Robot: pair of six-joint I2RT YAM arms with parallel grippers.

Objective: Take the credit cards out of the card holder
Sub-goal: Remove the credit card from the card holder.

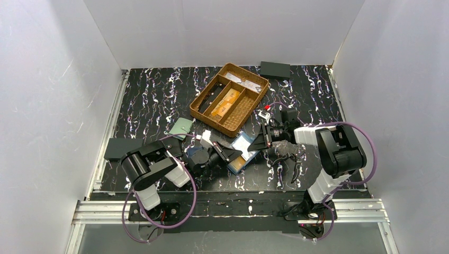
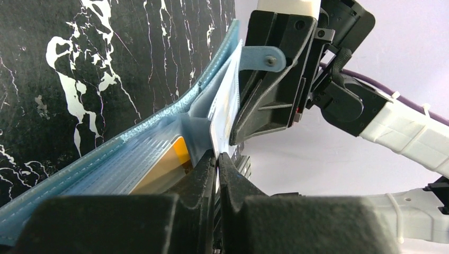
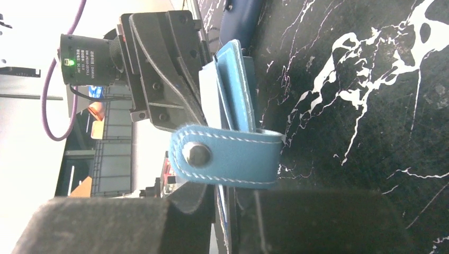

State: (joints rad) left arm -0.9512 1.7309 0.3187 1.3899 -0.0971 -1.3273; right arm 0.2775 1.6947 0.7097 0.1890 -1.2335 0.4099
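Marbled table (image 1: 153, 100); card holder (image 1: 244, 147) in left end effector (image 2: 217, 159), right end effector (image 1: 263, 142)

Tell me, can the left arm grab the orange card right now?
Probably not yet: the left gripper is shut on the card holder itself, beside the orange card tucked in its pocket. The right gripper grips the other flap.

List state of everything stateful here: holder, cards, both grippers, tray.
card holder: unfolded, snap tab undone
credit card: in pocket, orange corner showing
left gripper: jaws shut on card holder
right gripper: jaws shut on card holder
wicker tray: upright, compartments partly filled
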